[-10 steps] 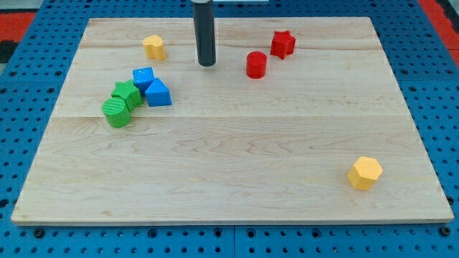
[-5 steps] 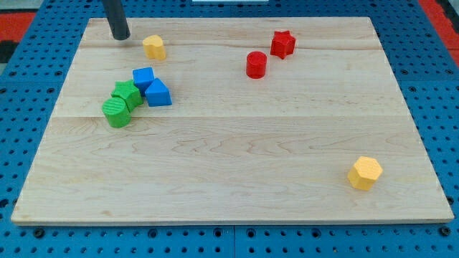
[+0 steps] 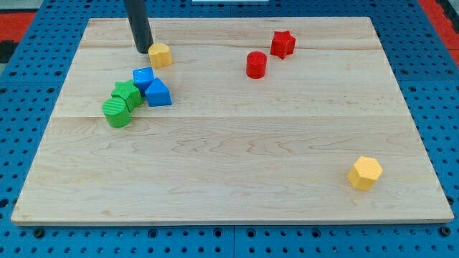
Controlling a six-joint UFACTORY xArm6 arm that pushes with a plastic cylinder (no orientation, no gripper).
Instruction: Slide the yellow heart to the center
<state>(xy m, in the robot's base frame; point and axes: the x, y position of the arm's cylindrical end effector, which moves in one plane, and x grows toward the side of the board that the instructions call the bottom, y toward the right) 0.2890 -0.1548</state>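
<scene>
The yellow heart lies near the board's top left. My tip is right against its left side, touching it or nearly so. The rod rises from there to the view's top. The wooden board fills most of the view.
Below the heart sit a blue cube, a blue triangular block, a green star and a green cylinder, bunched together. A red cylinder and a red star are at the top right. A yellow hexagon is at the bottom right.
My tip swung from the board's top middle to the top left corner, then came right against the yellow heart, which has shifted a little right and down.
</scene>
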